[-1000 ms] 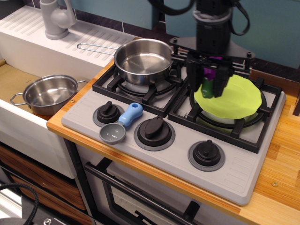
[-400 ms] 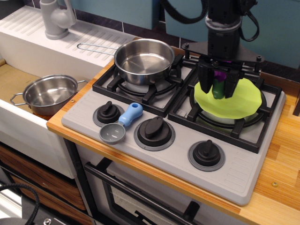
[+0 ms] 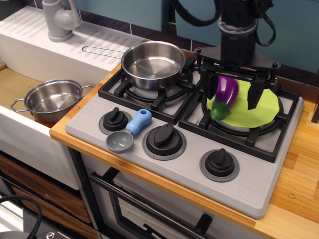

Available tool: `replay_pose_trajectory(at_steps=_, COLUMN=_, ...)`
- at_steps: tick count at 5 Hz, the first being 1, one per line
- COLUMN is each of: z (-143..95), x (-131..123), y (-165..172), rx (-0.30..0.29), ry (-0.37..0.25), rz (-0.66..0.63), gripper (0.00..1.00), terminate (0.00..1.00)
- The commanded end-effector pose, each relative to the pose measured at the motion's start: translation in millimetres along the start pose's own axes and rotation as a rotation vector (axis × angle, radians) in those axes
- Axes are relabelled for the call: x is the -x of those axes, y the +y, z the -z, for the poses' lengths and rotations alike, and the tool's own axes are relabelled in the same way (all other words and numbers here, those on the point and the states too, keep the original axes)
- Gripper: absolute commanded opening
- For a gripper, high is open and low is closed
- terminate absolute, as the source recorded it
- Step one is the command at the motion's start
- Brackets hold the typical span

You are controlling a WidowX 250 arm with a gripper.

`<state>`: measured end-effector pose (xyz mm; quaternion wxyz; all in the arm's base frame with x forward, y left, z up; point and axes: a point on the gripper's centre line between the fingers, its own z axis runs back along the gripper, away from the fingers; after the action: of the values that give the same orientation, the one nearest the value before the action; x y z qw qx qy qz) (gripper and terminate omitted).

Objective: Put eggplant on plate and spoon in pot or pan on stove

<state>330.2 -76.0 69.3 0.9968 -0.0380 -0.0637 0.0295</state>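
The black gripper (image 3: 233, 92) hangs with fingers spread wide over the round lime-green plate (image 3: 259, 109) on the grey stove (image 3: 259, 179). The glossy purple plastic eggplant (image 3: 225, 94) lies on the plate's left edge, unheld.

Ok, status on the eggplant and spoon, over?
Pincer open above plate. Eggplant on plate's left edge. Spoon on stove front, not in pan. Pan clear.

Bright, even light; sharp focus.
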Motion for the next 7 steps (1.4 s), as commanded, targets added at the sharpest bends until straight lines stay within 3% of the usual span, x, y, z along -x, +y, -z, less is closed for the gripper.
replay_pose_trajectory(at_steps=1, z=-43.2, x=-2.3, y=-3.8, rx=0.012, ry=-0.018, rz=0.003, gripper=1.0, terminate=0.0)
replay_pose_trajectory(at_steps=2, z=-61.8, x=3.2, y=7.3, rx=0.003, ry=0.016, rz=0.03, gripper=1.0, terminate=0.0)
replay_pose_trajectory(at_steps=5, z=-61.8, x=3.2, y=7.3, rx=0.003, ry=0.016, rz=0.03, gripper=1.0, terminate=0.0)
replay_pose_trajectory(at_steps=6, z=-61.8, x=25.8, y=34.7, rx=-0.023, ry=-0.076, rz=0.034, gripper=1.0, terminate=0.0)
replay_pose_trajectory(at_steps=7, z=-69.5, x=43.0, y=67.3, rx=-0.163, ry=-0.158, rz=0.056, gripper=1.0, terminate=0.0)
